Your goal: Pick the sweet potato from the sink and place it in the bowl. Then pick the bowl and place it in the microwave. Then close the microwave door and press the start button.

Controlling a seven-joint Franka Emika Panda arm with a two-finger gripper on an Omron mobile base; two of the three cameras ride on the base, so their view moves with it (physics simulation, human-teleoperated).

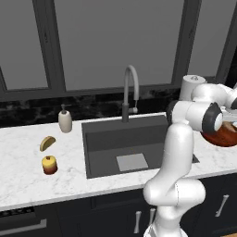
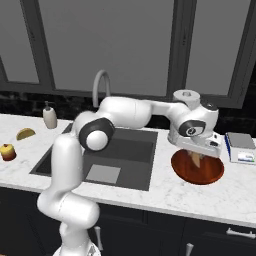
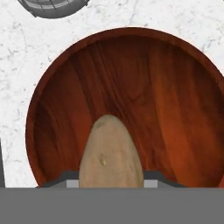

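Note:
The reddish-brown bowl (image 2: 200,172) (image 3: 175,105) (image 1: 227,135) stands on the counter to the right of the sink (image 2: 127,147) (image 1: 122,134). My gripper (image 2: 196,156) (image 3: 111,181) hangs just above the bowl, pointing down into it. It is shut on the tan sweet potato (image 3: 110,153) (image 2: 195,160), whose tapered end points at the bowl's floor. Whether the tip touches the wood I cannot tell. In the left base view the right edge cuts off part of the hand. The microwave and its door are out of view.
A curved faucet (image 1: 131,85) rises behind the sink. A soap dispenser (image 1: 65,120), a yellow-brown crescent food (image 1: 47,142) and a red-yellow fruit (image 1: 49,164) sit on the left counter. A paper towel roll (image 1: 191,85) and a small flat box (image 2: 241,147) stand near the bowl.

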